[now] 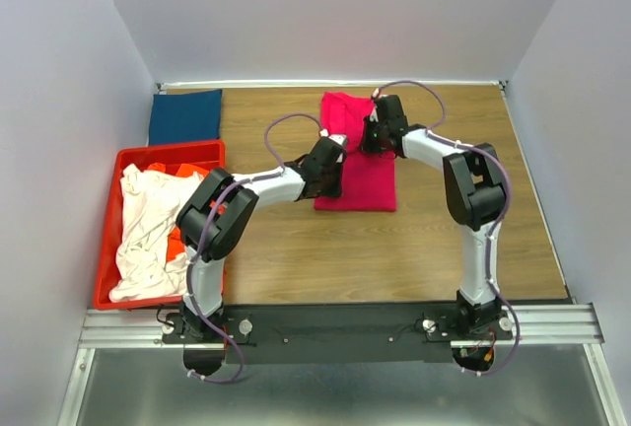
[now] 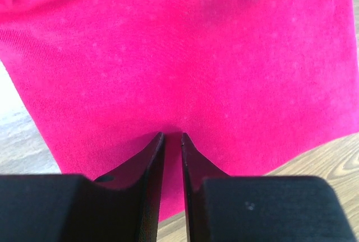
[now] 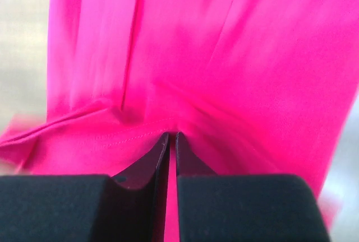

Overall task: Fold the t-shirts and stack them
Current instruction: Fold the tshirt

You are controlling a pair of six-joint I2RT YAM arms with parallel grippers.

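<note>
We hold the pink t-shirt (image 1: 360,181) at mid-bench (image 1: 414,248). Our left gripper (image 2: 171,134) is pinched on its left edge and our right gripper (image 3: 172,134) is clamped on bunched cloth farther back. The blue t-shirt (image 1: 184,116) lies in the far-left corner.

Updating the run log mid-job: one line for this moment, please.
left gripper: shut on pink t-shirt | right gripper: shut on it too | blue t-shirt: folded, far-left corner | red crate: holds white t-shirt
</note>
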